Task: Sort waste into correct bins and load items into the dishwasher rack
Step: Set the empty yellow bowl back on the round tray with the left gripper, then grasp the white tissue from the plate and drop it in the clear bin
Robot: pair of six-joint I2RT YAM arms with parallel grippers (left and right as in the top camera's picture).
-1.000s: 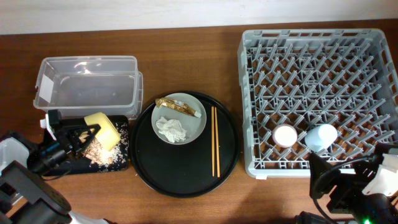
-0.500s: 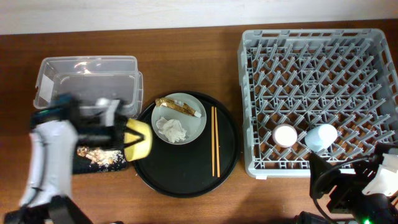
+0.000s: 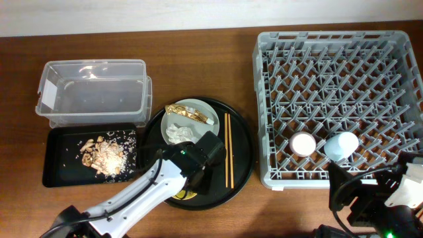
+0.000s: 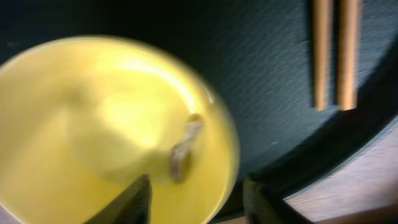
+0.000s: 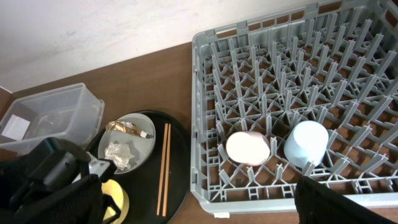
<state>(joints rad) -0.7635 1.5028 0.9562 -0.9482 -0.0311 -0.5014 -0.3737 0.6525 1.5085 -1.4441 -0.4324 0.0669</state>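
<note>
The yellow bowl (image 4: 93, 124) sits on the round black tray (image 4: 267, 93) with one brown scrap (image 4: 181, 152) stuck inside. My left gripper (image 4: 198, 182) is open, one finger inside the bowl and the other just outside its rim. From overhead the left gripper (image 3: 188, 187) hides most of the bowl (image 3: 180, 194). The plate (image 3: 211, 130) holds the wrapper (image 3: 192, 114) and napkin (image 3: 182, 134). Chopsticks (image 3: 229, 149) lie beside it. Food scraps (image 3: 104, 155) lie on the flat black tray (image 3: 59, 158). My right gripper (image 5: 199, 213) is wide open in front of the rack (image 3: 264, 99).
The clear tub (image 3: 46, 99) stands behind the flat tray. A pink cup (image 3: 303, 143) and a light-blue cup (image 3: 341, 145) stand upside down in the rack's near row. The round tray's rim (image 3: 243, 165) lies close to the rack's left wall.
My left arm carried the yellow bowl from over the flat black tray to the round tray and its jaws opened. The scraps now lie uncovered on the flat tray. The right arm stayed put.
</note>
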